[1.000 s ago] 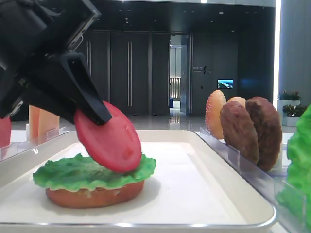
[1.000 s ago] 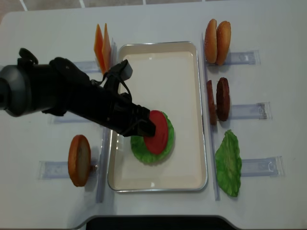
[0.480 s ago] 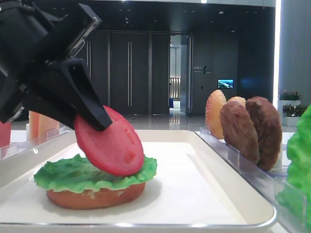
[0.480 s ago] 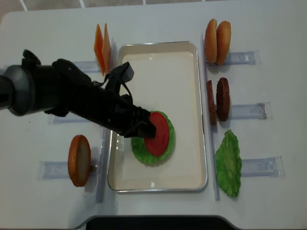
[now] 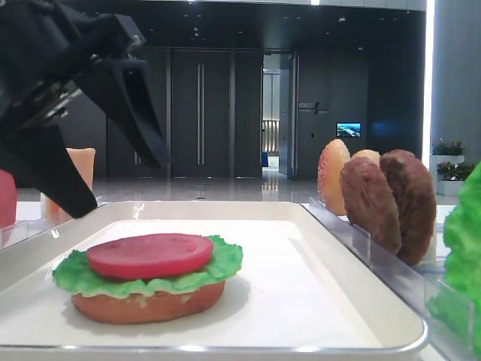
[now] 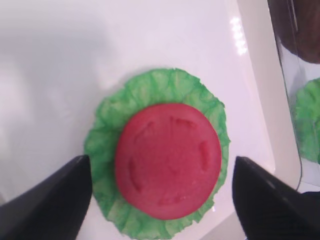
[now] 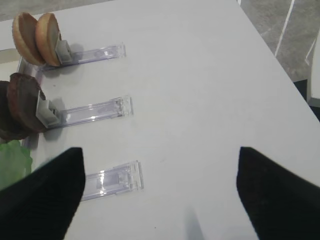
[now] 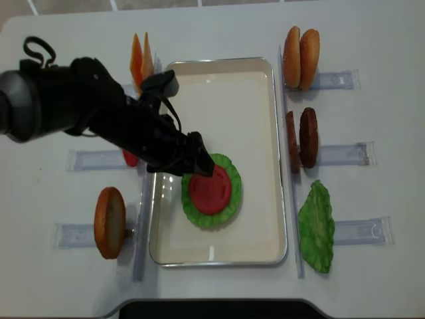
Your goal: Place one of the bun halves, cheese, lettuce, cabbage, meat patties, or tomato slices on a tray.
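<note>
Tomato slice [image 6: 168, 160] is laid flat on the lettuce [image 6: 107, 150] and bun half [image 5: 146, 302], released, directly below and between the spread jaws of the left gripper [image 6: 161, 187]; nothing is pinched. The stack is seated on the tray [image 8: 255, 199]. Meat patties [image 8: 302, 137] and bun halves [image 8: 300, 49] are racked well right of that gripper. Right gripper [image 7: 159, 192] is held wide apart over bare table [image 7: 200, 75].

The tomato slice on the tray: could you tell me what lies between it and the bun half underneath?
A lettuce leaf lies between the tomato slice and the bun half, its ruffled edge showing all round; the low exterior view shows the stack.
</note>
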Tool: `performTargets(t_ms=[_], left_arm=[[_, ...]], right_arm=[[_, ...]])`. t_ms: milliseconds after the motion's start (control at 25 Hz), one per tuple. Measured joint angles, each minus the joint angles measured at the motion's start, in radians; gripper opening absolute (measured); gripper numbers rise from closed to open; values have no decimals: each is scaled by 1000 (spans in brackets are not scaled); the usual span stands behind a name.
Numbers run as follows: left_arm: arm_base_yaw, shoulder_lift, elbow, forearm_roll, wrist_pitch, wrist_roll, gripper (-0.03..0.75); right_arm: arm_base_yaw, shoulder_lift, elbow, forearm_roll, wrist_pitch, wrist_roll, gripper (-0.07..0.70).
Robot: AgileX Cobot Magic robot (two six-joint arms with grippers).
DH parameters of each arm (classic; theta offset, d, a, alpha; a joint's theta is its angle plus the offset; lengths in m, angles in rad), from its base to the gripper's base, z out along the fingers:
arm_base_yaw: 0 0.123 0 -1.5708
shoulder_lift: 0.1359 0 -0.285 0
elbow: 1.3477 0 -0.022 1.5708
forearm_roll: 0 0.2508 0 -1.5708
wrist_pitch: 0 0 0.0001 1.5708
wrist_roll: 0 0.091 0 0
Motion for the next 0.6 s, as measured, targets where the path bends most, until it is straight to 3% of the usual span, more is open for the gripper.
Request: performTargets(t_ms=[160, 440, 600], left_arm=[[10, -51, -122, 214, 73, -165, 690], [11, -97, -396, 511, 260, -353, 692], [32, -99, -466, 646, 373, -430, 692]], right_arm=[[0, 0, 0, 0, 0, 0, 585], [0, 0, 0, 0, 0, 0, 585], [0, 0, 0, 0, 0, 0, 585]])
